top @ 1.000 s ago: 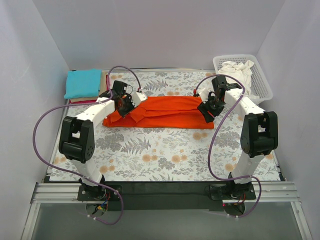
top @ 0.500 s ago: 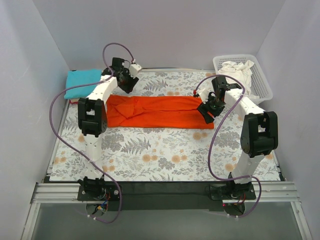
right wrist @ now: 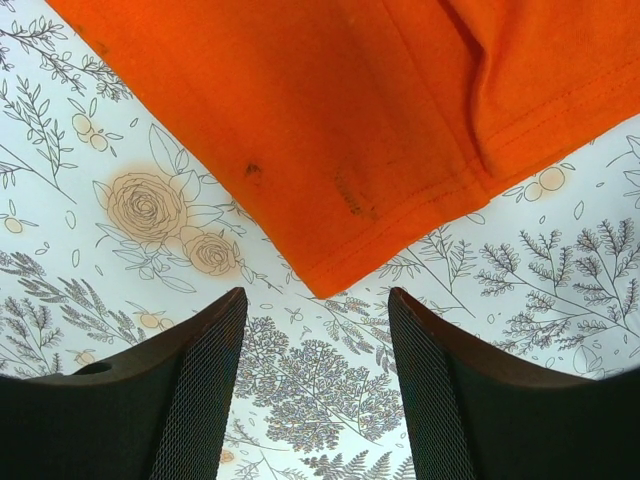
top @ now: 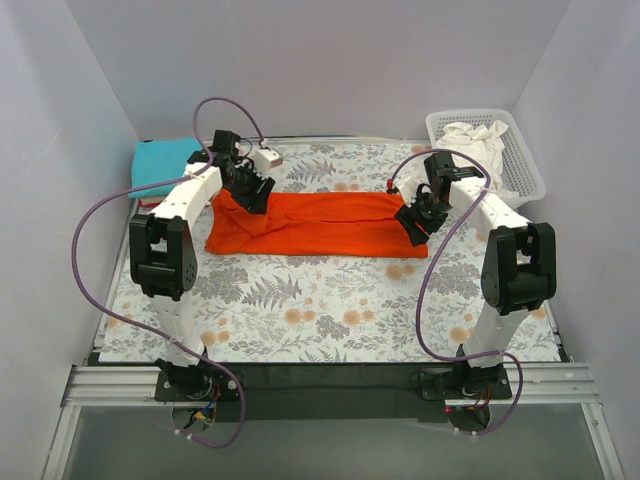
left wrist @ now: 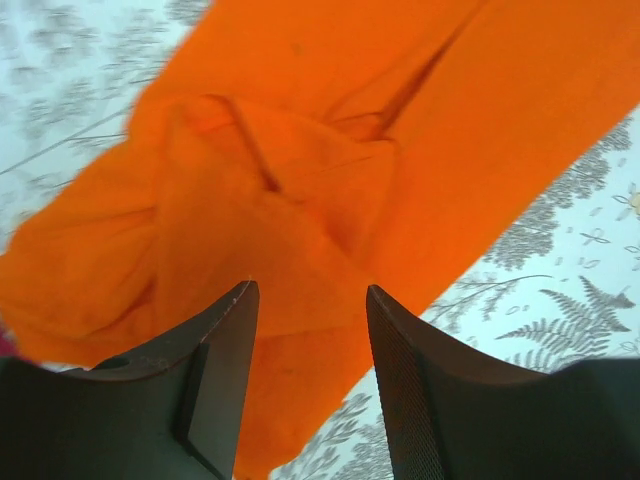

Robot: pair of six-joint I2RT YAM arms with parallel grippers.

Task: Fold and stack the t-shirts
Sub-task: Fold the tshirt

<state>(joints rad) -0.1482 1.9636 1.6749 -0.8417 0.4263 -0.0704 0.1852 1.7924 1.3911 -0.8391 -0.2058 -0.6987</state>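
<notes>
wrist views: left gripper (left wrist: 310, 290) and right gripper (right wrist: 316, 293) gape empty; orange shirt (left wrist: 330, 120) looks limp, light: pinch its end corners.

Floral cloth (top: 330, 305), wht basket (top: 532, 178) far-R corner

Bright, even, diffuse light with faint shadows; the orange t-shirt (left wrist: 330, 190) blurs slightly in the left wrist view.
</notes>
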